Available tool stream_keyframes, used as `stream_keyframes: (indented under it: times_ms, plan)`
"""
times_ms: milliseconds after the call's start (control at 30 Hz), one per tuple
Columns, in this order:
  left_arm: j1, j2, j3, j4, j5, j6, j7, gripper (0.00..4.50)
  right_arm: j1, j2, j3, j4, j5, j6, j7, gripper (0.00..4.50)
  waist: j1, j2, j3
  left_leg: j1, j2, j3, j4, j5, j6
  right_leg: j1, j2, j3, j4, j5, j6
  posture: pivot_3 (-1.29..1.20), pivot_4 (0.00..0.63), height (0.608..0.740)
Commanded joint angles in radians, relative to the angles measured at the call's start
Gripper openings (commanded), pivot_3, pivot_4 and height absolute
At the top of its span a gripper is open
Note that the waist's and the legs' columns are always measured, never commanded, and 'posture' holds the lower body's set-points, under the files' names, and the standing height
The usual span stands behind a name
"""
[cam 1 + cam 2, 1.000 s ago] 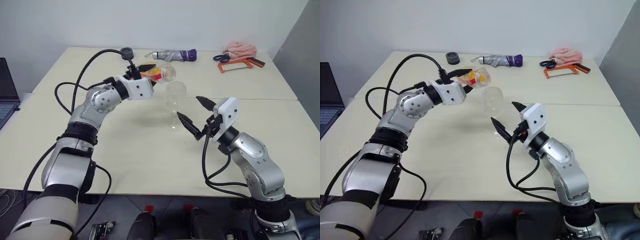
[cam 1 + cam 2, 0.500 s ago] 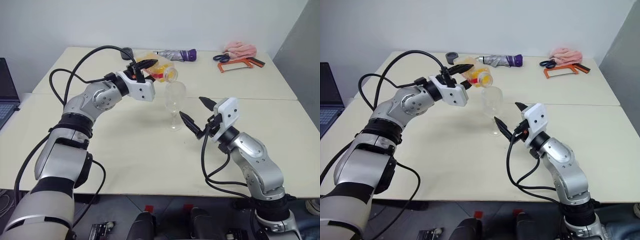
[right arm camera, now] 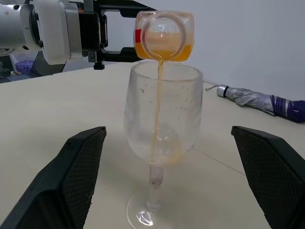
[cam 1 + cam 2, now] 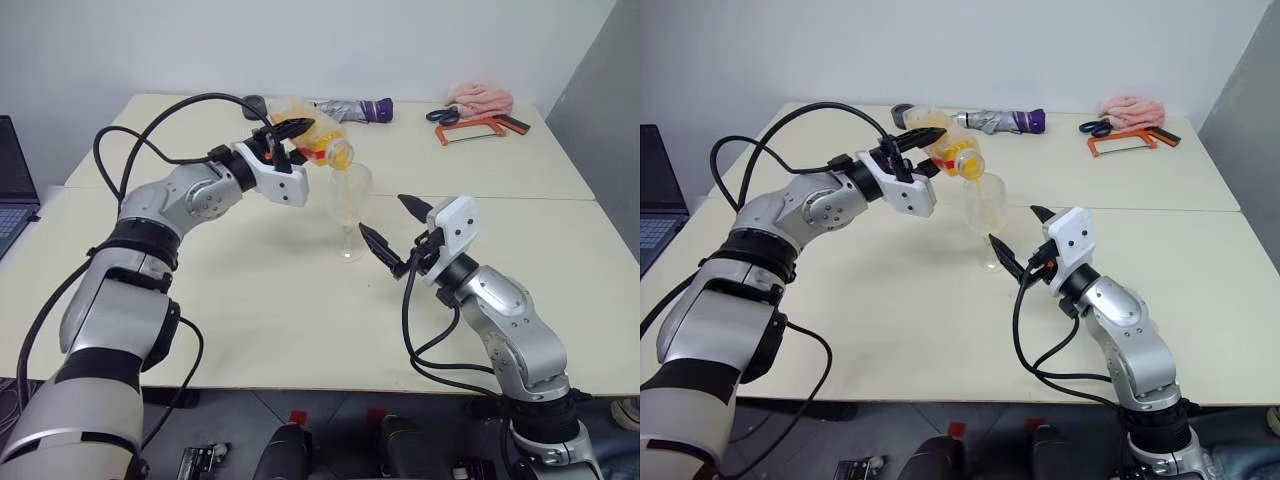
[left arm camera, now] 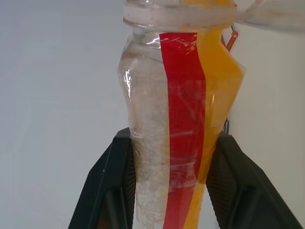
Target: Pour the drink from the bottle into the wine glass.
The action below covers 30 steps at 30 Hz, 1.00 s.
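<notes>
— Cream laminate, matt and smooth, covers the desk, with a seam running across it behind the glass. Any writing to read on the things?

— None that I can make out. The bottle carries a plain red stripe along its side and no legible text.

— How does the left pincer stand?

— Clamped on the bottle's body. In the left wrist view its two black fingers press the clear, crinkled plastic from both sides. The bottle is tipped over, its wide mouth just above the rim of the wine glass.

— And the right pincer?

— Spread wide, holding nothing. Its pointed black fingertips sit to either side of the glass in the right wrist view, near it but not touching.

— Where is the drink?

— Orange-yellow and translucent, it pools along the lower side of the tilted bottle and falls in a thin stream into the rounded bowl, where a little has gathered at the bottom. The glass stands upright on its thin stem and round foot, near the middle of the desk.

— Anything further back?

— A folded grey and purple umbrella, a pink cloth, an orange-framed tool and a dark roll of tape.
</notes>
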Motion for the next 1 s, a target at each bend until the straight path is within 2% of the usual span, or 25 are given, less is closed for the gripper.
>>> stream_keyframes:
  times_ms: [33,400,733,1000]
  plan:
    - [-0.056,0.019,0.000,-0.018,0.004,-0.003,0.039,1.66,0.019,-0.001,0.002,-0.026,-0.010,-0.051,0.006,4.50,0.000,0.000,0.000,0.000,0.000,0.000,0.000,0.000,0.000,0.000,0.000,0.000,0.000,0.000,0.000,0.00,0.150,0.740]
    - [-0.082,0.023,-0.017,-0.001,0.025,-0.003,0.063,1.66,0.087,0.008,-0.028,-0.093,0.022,-0.095,0.013,4.50,0.000,0.000,0.000,0.000,0.000,0.001,0.000,0.001,-0.002,0.000,0.000,0.000,0.001,0.000,0.000,0.00,0.150,0.740]
    - [-0.103,0.023,-0.039,0.028,0.040,0.000,0.092,1.66,0.112,-0.054,-0.057,-0.223,0.081,-0.009,0.021,4.50,0.000,0.000,0.000,0.000,0.000,0.001,0.001,0.001,-0.002,0.000,0.000,0.000,0.002,0.000,0.000,0.00,0.150,0.740]
    - [-0.110,0.022,-0.055,0.042,0.043,0.000,0.105,1.66,0.113,-0.136,-0.113,-0.240,0.133,0.027,0.056,4.50,0.000,0.000,0.000,0.000,-0.001,0.002,0.001,0.001,-0.002,0.000,0.000,0.000,0.003,0.000,0.000,0.00,0.150,0.740]
